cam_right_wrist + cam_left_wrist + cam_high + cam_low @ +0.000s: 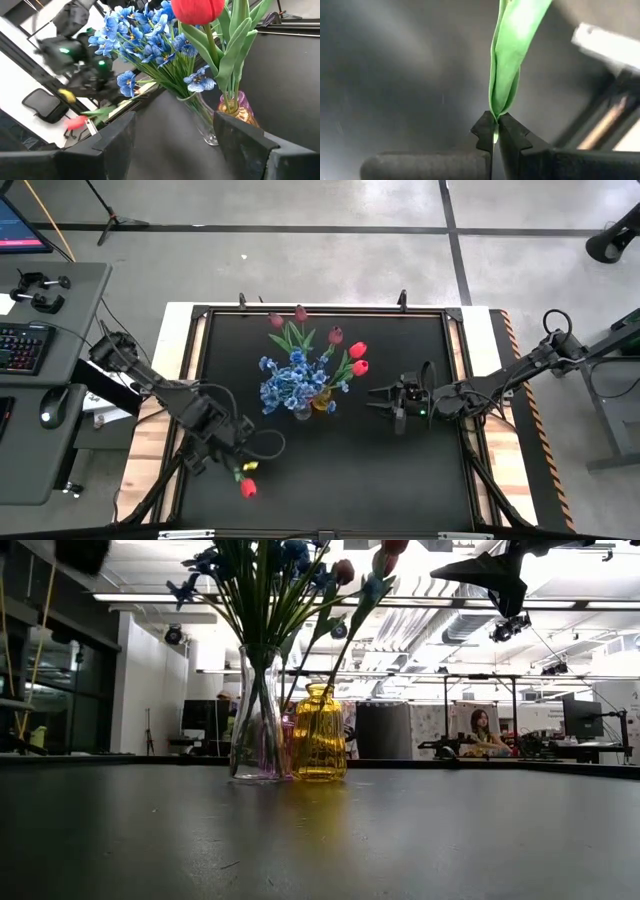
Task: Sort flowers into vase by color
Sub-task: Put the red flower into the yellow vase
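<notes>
My left gripper (238,463) hangs over the table's near left part, shut on a bright red tulip (247,487) with a green leaf (512,45). At the table's middle stand a clear vase (257,720) of blue blossoms (290,383), a yellow vase (318,735) and a purple vase (239,102). Red tulips (358,358) and maroon tulips (301,314) rise from these vases on their stems. My right gripper (378,400) waits open, level, just right of the vases, with nothing between its fingers. My left gripper pinches the red tulip's green leaf, at its base (495,116), between its two fingertips (484,131). The fingers slant down from above. The red head (75,121) sticks out beyond the fingers toward the table's near edge, lifted clear of the table.
A raised frame (196,350) runs round the black table top. A side desk with a keyboard (22,345) and a mouse (50,408) stands to the left. A person (480,730) sits in the room behind. Bare table lies near and right of the vases.
</notes>
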Controlling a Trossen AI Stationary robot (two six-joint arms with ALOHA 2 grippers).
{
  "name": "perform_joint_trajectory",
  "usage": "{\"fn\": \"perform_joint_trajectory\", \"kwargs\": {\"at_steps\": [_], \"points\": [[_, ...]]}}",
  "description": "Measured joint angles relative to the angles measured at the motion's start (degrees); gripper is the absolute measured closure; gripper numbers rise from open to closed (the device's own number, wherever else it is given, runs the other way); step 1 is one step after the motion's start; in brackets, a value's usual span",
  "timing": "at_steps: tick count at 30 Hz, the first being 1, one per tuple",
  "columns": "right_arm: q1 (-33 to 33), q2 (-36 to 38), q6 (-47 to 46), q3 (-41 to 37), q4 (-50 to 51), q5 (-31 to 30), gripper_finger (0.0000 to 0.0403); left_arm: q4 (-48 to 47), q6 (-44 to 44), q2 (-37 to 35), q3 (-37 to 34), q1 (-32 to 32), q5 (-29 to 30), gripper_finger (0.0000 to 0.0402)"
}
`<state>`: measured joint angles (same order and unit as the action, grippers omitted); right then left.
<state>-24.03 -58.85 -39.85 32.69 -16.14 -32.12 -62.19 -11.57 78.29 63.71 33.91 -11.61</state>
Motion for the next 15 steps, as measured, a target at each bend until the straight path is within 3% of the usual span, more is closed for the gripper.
{"fn": "perform_joint_trajectory", "kwargs": {"at_steps": [4,9,12,15], "points": [[0.01,0.00,-0.07,0.00,0.00,0.00,0.0149,9.21,4.26,2.03,4.33,3.00,1.40,0.0401],[0.00,0.08,0.71,0.00,-1.22,-0.27,0.0149,23.21,7.10,7.98,10.82,5.06,8.35,0.0401],[0.00,0.58,1.88,0.00,-2.56,-0.24,0.0149,34.48,10.85,11.89,13.94,5.06,14.09,0.0401],[0.00,1.99,2.89,0.00,-2.82,-0.22,0.0149,46.17,14.80,14.03,14.99,3.93,23.94,0.0401]]}}
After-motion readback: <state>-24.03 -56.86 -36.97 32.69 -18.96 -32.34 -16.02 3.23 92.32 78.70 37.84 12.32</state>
